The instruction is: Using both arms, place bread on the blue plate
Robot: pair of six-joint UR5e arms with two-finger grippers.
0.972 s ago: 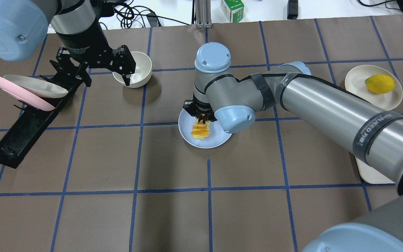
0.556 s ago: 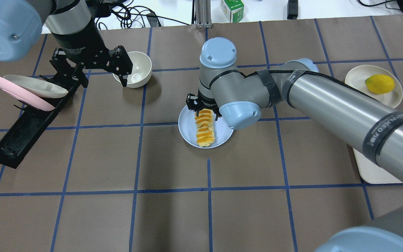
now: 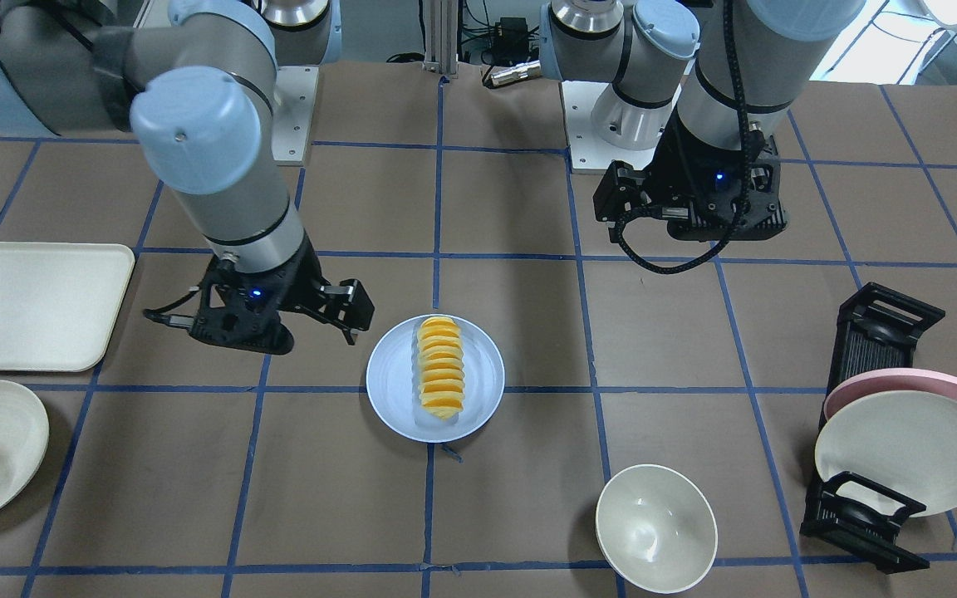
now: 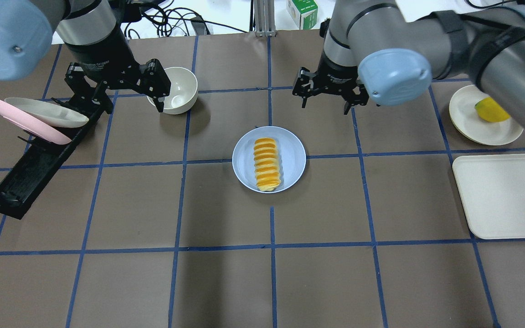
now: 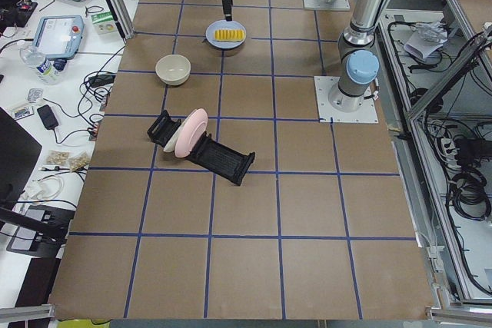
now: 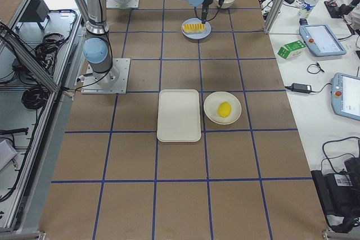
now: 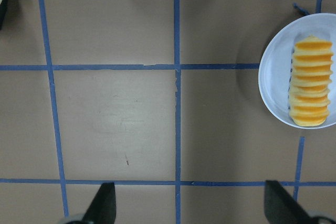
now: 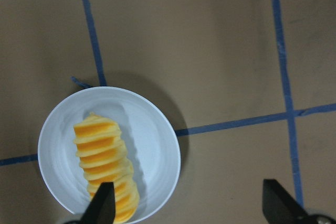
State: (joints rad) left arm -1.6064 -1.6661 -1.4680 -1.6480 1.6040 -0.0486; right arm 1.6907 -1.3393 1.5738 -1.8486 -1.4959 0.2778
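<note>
The bread (image 4: 267, 164), a row of orange-topped slices, lies flat along the middle of the blue plate (image 4: 292, 157) at the table's centre. It also shows in the front view (image 3: 440, 365) on the plate (image 3: 395, 382), and in both wrist views (image 7: 311, 82) (image 8: 105, 166). My right gripper (image 4: 325, 104) is open and empty, raised above the table beyond the plate and apart from it. My left gripper (image 4: 133, 108) is open and empty, up over bare table short of the white bowl, far left of the plate.
A white bowl (image 4: 178, 89) stands back left. A black dish rack (image 4: 39, 164) holds a pink plate (image 4: 25, 123) and a cream plate (image 4: 46, 111). At right, a cream plate (image 4: 467, 114) carries a yellow fruit (image 4: 490, 109), and a cream tray (image 4: 504, 196) lies nearer.
My right gripper has let go of the bread, risen and drawn back away from the blue plate. The bread now lies uncovered on the plate. My left arm has barely moved.
</note>
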